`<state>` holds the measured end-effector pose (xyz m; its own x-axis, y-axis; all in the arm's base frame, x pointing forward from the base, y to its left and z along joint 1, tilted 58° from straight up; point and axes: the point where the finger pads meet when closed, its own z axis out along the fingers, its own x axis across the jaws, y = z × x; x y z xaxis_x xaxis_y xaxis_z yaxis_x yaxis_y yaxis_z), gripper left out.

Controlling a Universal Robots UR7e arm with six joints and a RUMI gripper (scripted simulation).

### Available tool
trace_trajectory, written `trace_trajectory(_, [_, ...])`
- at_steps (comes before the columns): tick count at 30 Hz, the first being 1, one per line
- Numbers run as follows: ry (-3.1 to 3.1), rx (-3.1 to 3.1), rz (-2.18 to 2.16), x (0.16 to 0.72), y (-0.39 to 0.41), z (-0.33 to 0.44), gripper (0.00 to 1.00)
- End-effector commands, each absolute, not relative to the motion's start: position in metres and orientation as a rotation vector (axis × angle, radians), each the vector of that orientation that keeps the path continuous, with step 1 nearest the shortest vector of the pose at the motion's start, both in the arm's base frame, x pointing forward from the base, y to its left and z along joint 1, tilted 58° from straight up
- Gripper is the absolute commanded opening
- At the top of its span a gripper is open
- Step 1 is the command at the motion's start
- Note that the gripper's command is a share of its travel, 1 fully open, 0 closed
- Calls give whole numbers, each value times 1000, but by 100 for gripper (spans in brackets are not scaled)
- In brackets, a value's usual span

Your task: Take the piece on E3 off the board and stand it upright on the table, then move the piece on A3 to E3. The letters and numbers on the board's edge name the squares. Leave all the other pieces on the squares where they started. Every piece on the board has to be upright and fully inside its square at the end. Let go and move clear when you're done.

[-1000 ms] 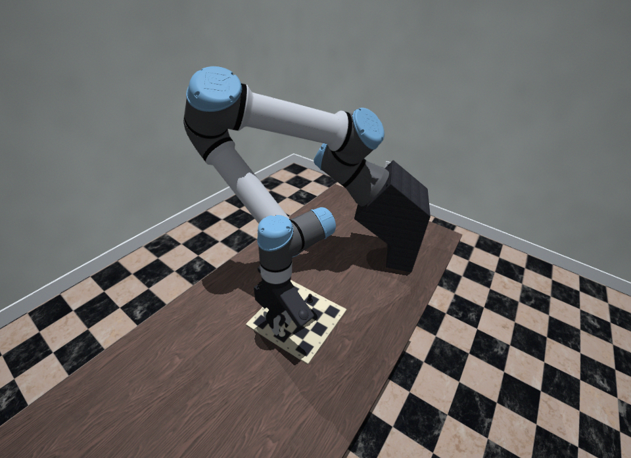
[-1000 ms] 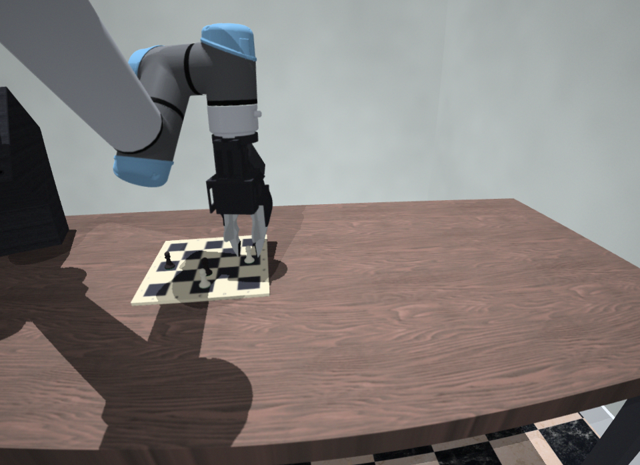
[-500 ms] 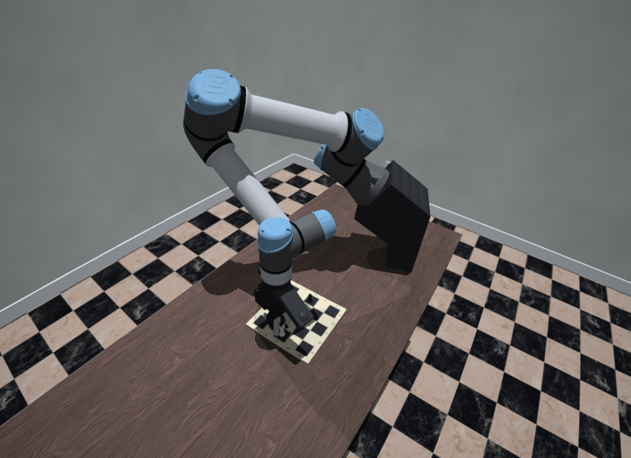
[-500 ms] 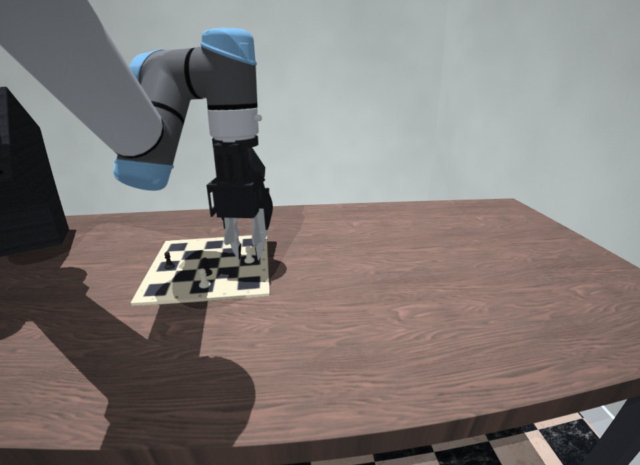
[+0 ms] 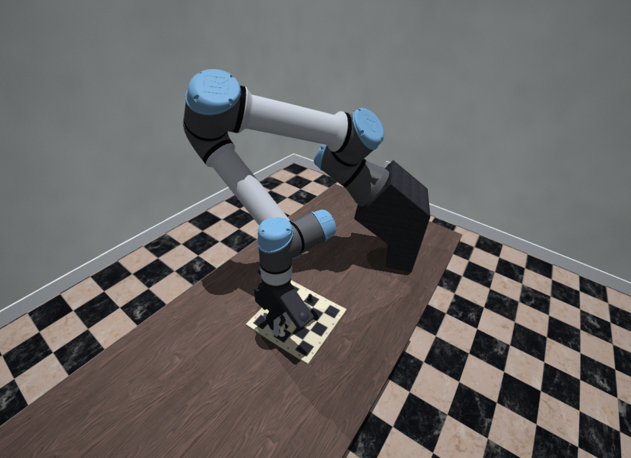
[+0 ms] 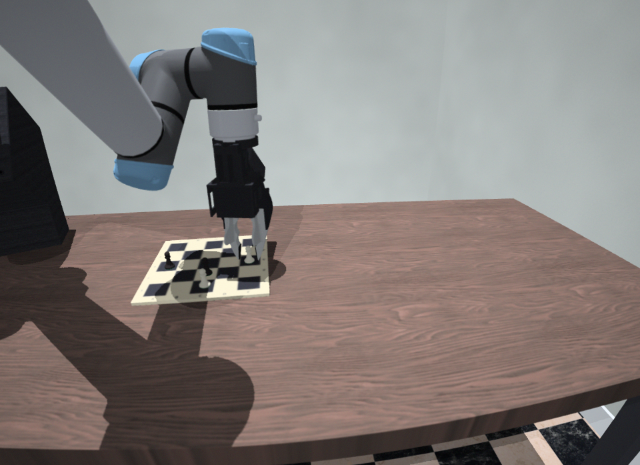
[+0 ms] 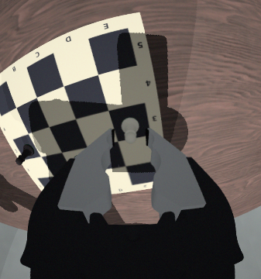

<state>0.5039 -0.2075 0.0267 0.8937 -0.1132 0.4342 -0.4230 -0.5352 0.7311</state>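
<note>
A white pawn (image 7: 129, 131) stands upright on the dark square E3 at the board's (image 7: 76, 89) right edge; it also shows in the exterior view (image 6: 249, 255). My gripper (image 7: 129, 129) is low over the board with one finger on each side of this pawn. A small gap shows on both sides, so the fingers are open and not touching it. A black pawn (image 7: 23, 155) stands upright on A3 at the far left edge, also seen in the exterior view (image 6: 168, 260).
A black piece (image 6: 207, 266) and a white pawn (image 6: 205, 280) stand in the board's middle columns, near my gripper (image 6: 247, 252). The arm's dark base block (image 5: 399, 219) stands at the table's far end. The table edge runs close beyond the board (image 5: 294, 326).
</note>
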Motion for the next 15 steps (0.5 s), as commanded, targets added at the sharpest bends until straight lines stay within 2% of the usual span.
trace_trajectory(1, [-384, 2119, 420, 504, -207, 27, 20])
trace_trajectory(10, [-384, 2119, 420, 504, -207, 27, 20])
trace_trajectory(11, [-384, 2119, 420, 504, -207, 27, 0])
trace_trajectory(15, [-384, 2119, 420, 504, -207, 27, 0])
